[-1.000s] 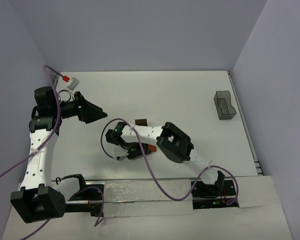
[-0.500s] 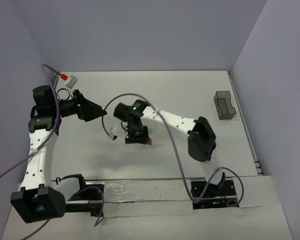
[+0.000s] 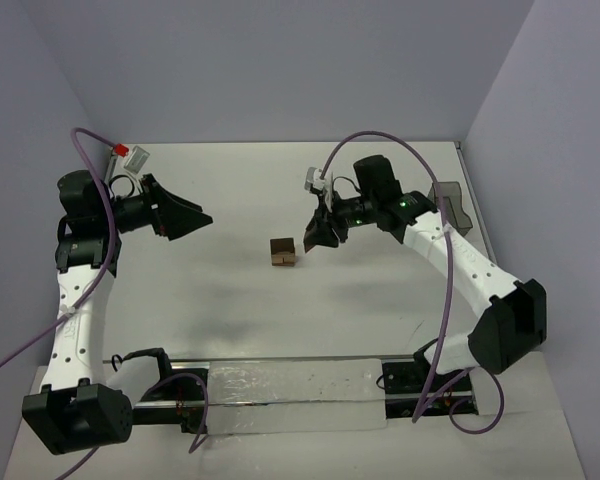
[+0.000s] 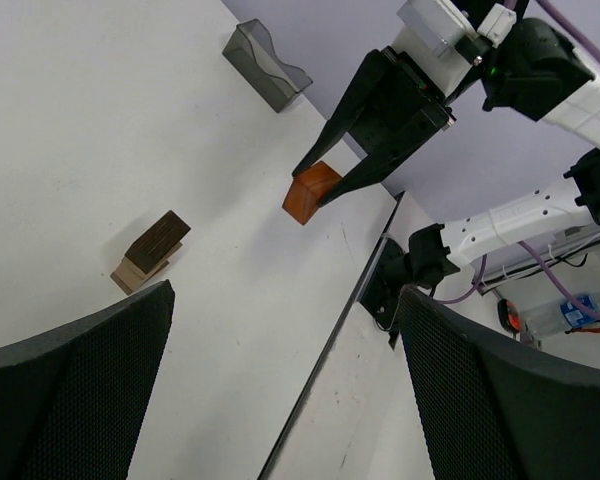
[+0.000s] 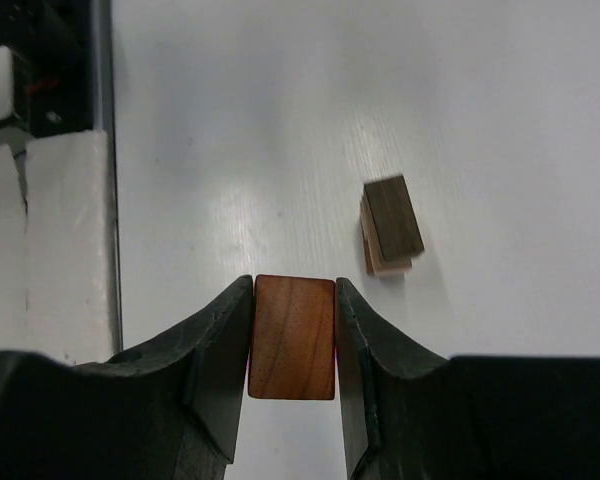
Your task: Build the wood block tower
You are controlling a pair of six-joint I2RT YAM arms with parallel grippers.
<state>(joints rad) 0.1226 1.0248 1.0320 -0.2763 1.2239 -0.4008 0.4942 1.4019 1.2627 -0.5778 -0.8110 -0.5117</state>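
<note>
Two grippers and one stack, as we count them.
- right gripper (image 3: 318, 236): jaws clamped on reddish-brown wooden block (image 5: 292, 337), held above white table (image 3: 230, 300).
- small stack (image 3: 281, 252): dark brown block lying on light tan wooden blocks, mid-table, near right gripper but apart from it.
- left gripper (image 3: 185, 218): jaws spread wide, holding nothing; we see it raised at left, well apart from small stack.
- grey translucent bin (image 4: 270, 70): far right side of table.
</note>
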